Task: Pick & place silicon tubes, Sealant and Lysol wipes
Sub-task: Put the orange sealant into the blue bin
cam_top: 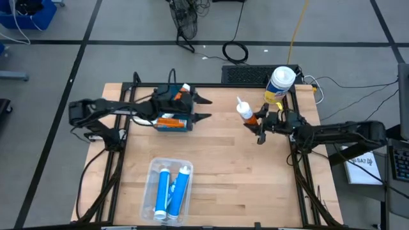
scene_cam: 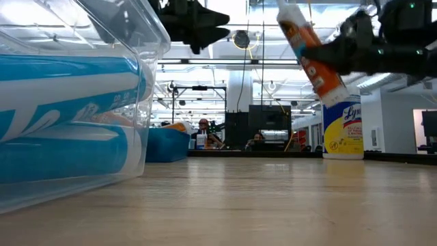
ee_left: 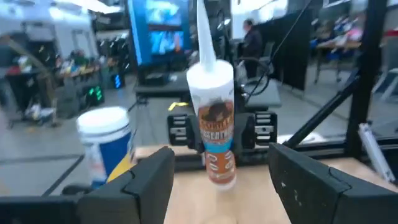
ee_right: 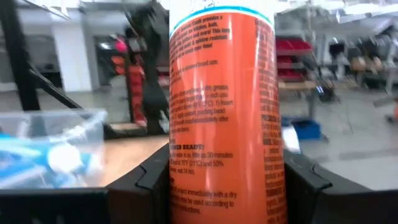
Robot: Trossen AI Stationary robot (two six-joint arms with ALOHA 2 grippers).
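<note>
**Orange sealant tube held aloft over the worktop's far right**

Nearest you, the clear plastic bin (cam_top: 167, 190) of slim blue tubes (cam_top: 161, 191) sits at the near edge. The right gripper (cam_top: 261, 123) is clamped on the orange sealant tube with white nozzle (cam_top: 248, 114): stiff, smooth, likely slippery, so hold mid-body. The left gripper (cam_top: 203, 108) hangs parted. The round Lysol wipes canister (cam_top: 279, 84) stands at the far right corner.
</note>
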